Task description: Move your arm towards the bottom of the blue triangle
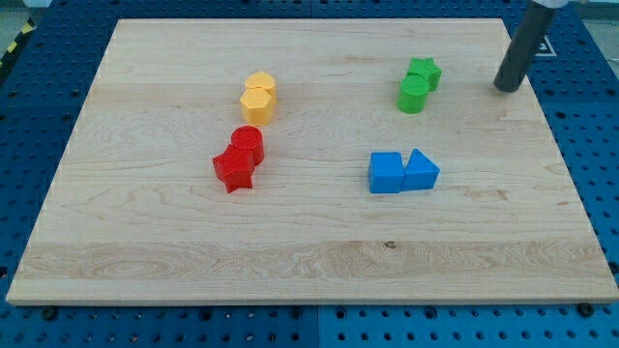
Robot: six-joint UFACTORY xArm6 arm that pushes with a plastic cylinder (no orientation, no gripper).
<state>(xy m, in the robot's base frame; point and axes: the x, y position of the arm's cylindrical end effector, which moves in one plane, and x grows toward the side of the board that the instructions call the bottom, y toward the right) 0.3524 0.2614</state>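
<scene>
The blue triangle (421,171) lies right of the board's middle, touching a blue cube (386,173) on its left. My tip (506,87) is at the board's upper right, well above and to the right of the blue triangle, touching no block. The rod rises from it to the view's top right corner.
A green star (424,71) and a green cylinder (413,95) sit left of my tip. Two yellow blocks (257,97) lie at upper left of centre. A red cylinder (248,143) and a red star (233,170) lie below them. The wooden board (309,280) rests on a blue pegboard.
</scene>
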